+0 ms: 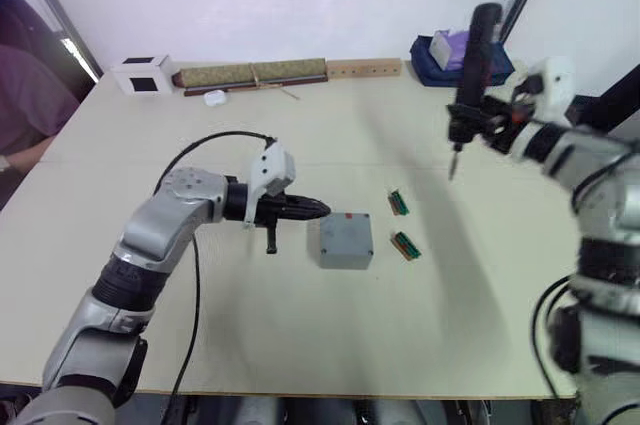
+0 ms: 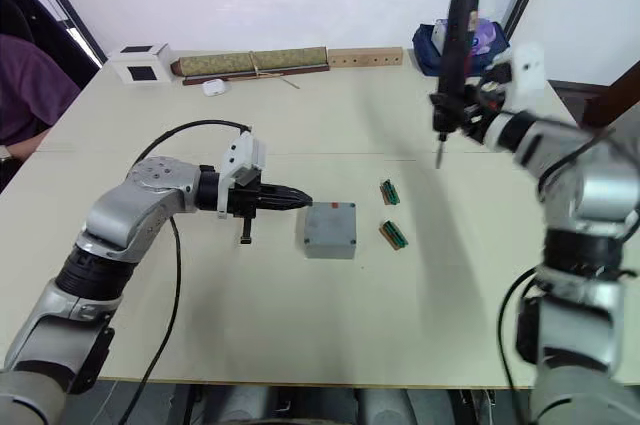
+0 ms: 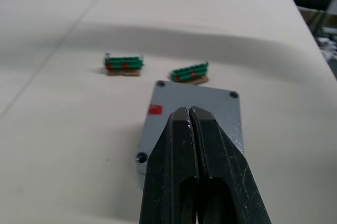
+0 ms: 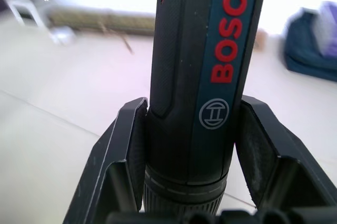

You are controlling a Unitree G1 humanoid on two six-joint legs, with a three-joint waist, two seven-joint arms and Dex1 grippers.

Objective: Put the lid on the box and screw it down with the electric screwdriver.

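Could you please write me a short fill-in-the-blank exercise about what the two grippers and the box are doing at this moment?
1. The right gripper holds the ___ upright above the table.
2. The left gripper's fingers are ___ beside the box.
3. The lid sits ___ the box.
4. Two small ___ circuit boards lie near the box.

Answers: electric screwdriver; shut; on; green
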